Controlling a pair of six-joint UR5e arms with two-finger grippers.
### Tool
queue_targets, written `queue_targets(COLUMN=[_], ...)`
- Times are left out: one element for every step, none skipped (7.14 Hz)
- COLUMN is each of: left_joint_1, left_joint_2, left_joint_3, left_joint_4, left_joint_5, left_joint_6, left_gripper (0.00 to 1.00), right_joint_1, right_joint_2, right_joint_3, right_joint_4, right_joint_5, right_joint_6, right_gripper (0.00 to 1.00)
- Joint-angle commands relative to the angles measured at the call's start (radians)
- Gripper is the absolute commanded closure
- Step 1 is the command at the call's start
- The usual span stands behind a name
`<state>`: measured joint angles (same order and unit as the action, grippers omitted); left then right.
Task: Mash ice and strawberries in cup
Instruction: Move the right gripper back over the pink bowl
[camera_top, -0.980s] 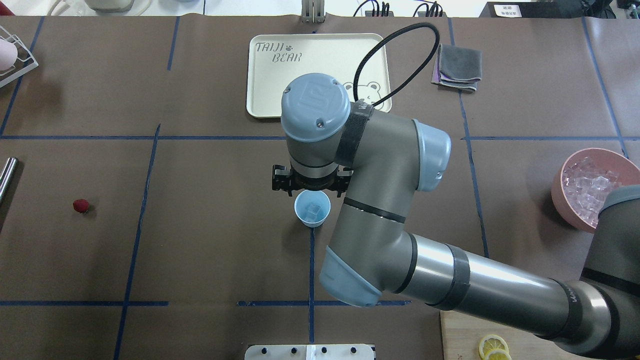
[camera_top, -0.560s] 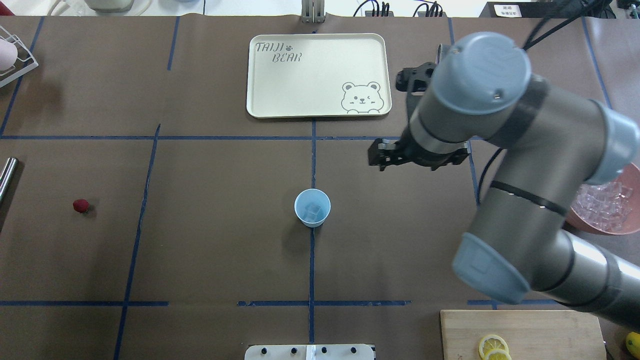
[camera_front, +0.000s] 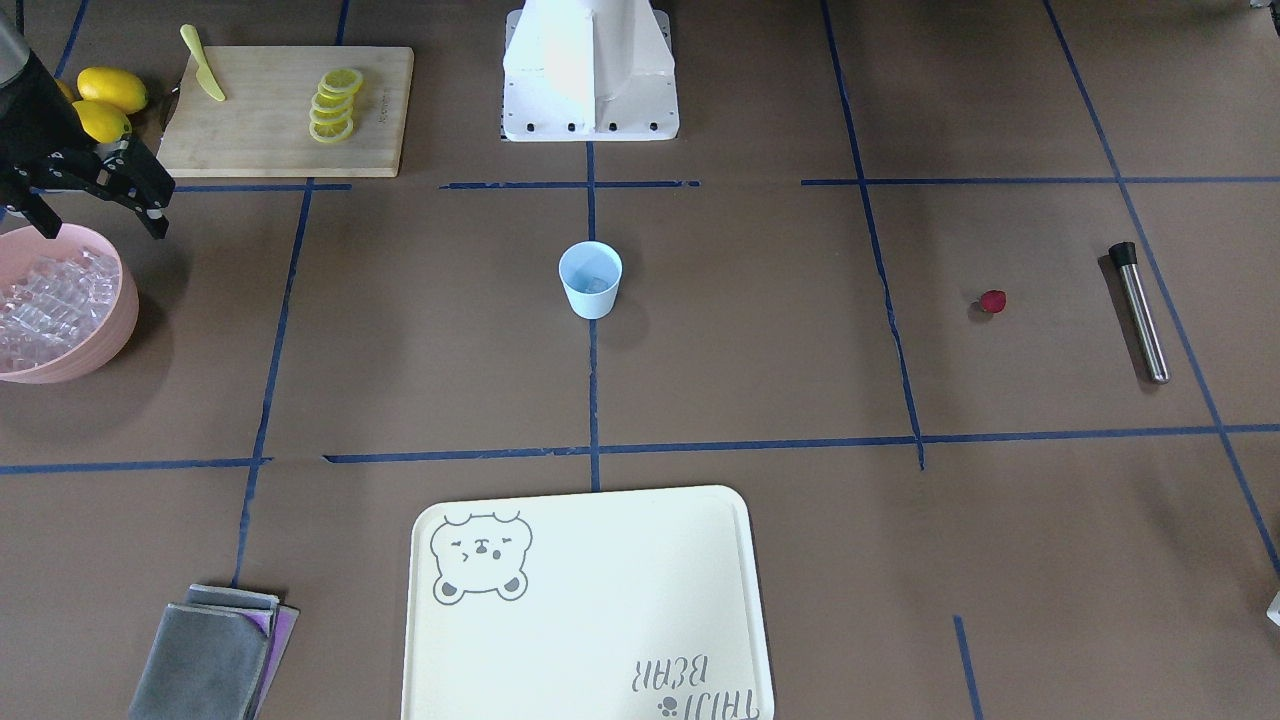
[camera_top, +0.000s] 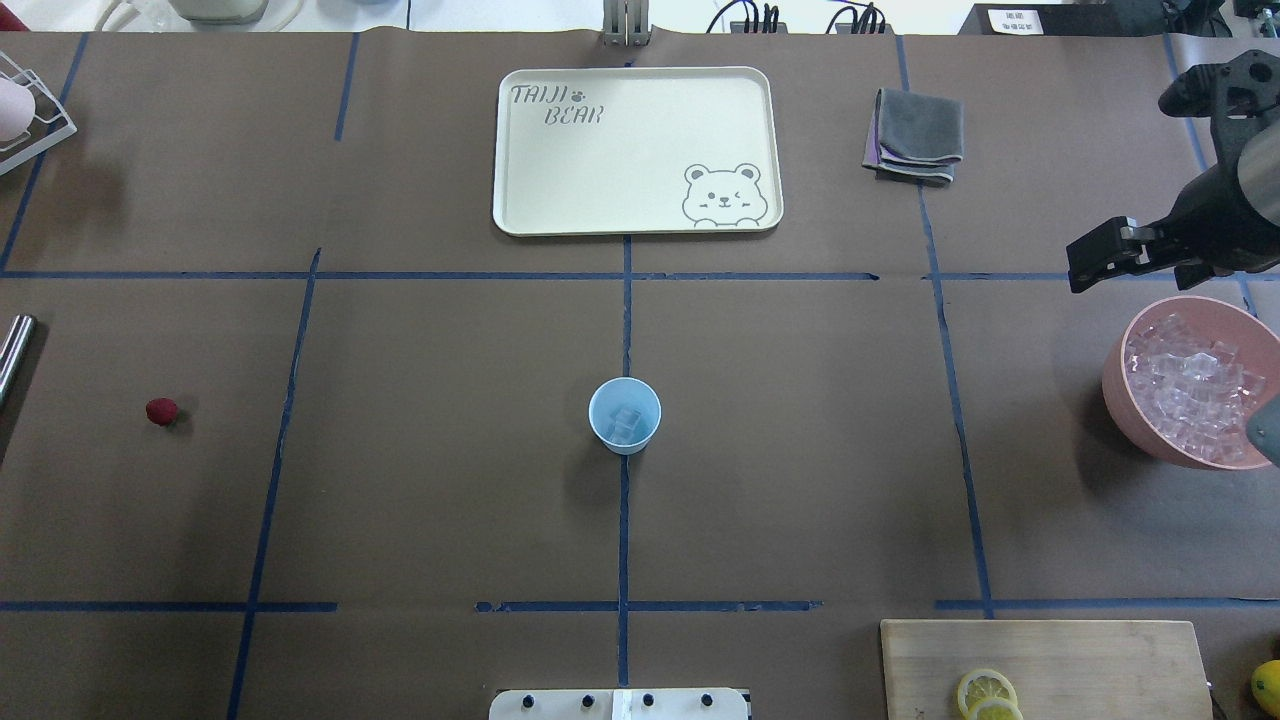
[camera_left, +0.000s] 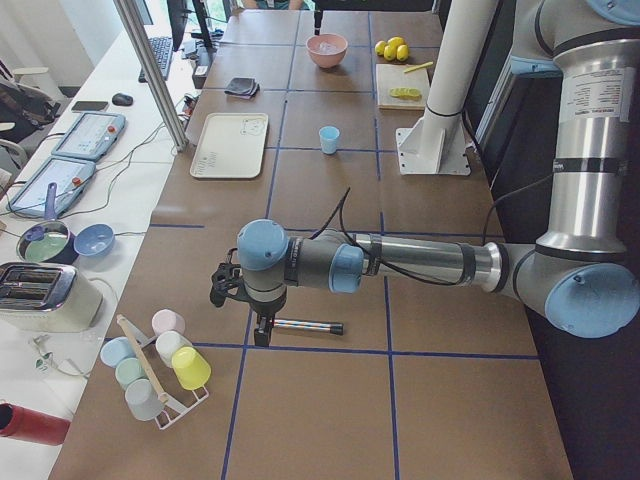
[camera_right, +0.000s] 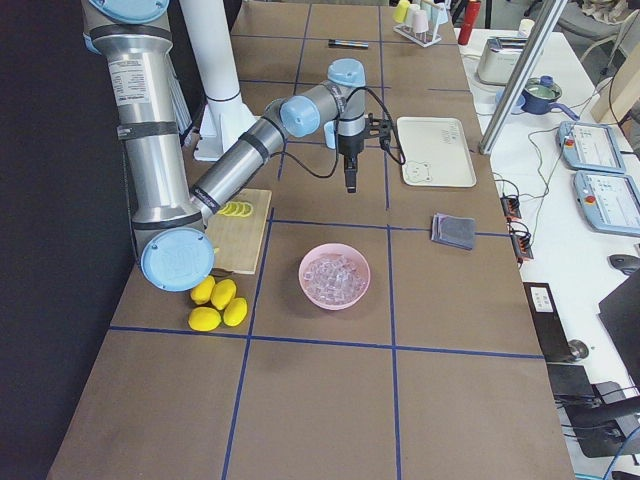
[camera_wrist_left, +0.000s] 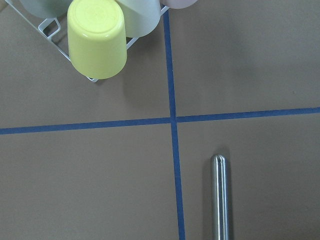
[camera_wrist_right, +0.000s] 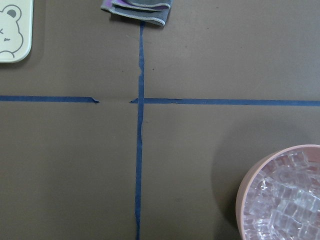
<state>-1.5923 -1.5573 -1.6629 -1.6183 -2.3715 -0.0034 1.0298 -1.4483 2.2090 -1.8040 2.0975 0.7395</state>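
Observation:
The pale blue cup (camera_top: 624, 415) stands upright at the table's middle and also shows in the front view (camera_front: 590, 280). A little clear ice (camera_top: 626, 423) lies inside it. More ice fills the pink bowl (camera_top: 1190, 385) at the right. The dark red strawberry (camera_top: 161, 411) lies alone on the table far left. My right gripper (camera_front: 95, 190) hangs just behind the bowl's far rim; its fingers are open. My left gripper (camera_left: 258, 338) hangs over a steel muddler (camera_left: 305, 326); it is open.
A cream tray (camera_top: 560, 180) and a folded grey cloth (camera_top: 915, 135) lie at the back. A cutting board (camera_top: 1040, 665) with lemon slices lies front right, whole lemons (camera_front: 105, 100) beside it. A cup rack (camera_left: 155, 365) stands near the left gripper.
My right arm has swung away from above the cup to the right and now hangs by the pink bowl. The cup, its ice and the strawberry have not moved.

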Motion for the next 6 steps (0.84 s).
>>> queue_targets(left_joint_1=[0.0, 0.0, 0.0, 0.0, 0.0, 0.0], left_joint_2=[-0.001, 0.0, 0.0, -0.001, -0.001, -0.001], left_joint_3=[-0.008, -0.012, -0.012, -0.012, -0.012, -0.012], left_joint_4=[0.0, 0.0, 0.0, 0.0, 0.0, 0.0], left_joint_5=[0.0, 0.0, 0.0, 0.0, 0.0, 0.0], left_joint_6=[-0.01, -0.01, -0.01, -0.01, -0.01, -0.01], left_gripper=[0.0, 0.0, 0.0, 0.0, 0.0, 0.0], right_joint_1=[0.134, 0.135, 0.135, 0.136, 0.136, 0.136], right_joint_2=[-0.25, -0.251, -0.256, -0.256, -0.254, -0.256], right_joint_3=[-0.228, -0.23, -0.238, -0.238, -0.256, -0.302], right_joint_4=[0.394, 0.397, 0.397, 0.397, 0.397, 0.397], right_joint_5=[0.115, 0.119, 0.119, 0.119, 0.118, 0.118], right_joint_6=[-0.067, -0.068, -0.071, -0.083, -0.086, -0.097], right_gripper=[0.01, 0.01, 0.01, 0.01, 0.01, 0.01])
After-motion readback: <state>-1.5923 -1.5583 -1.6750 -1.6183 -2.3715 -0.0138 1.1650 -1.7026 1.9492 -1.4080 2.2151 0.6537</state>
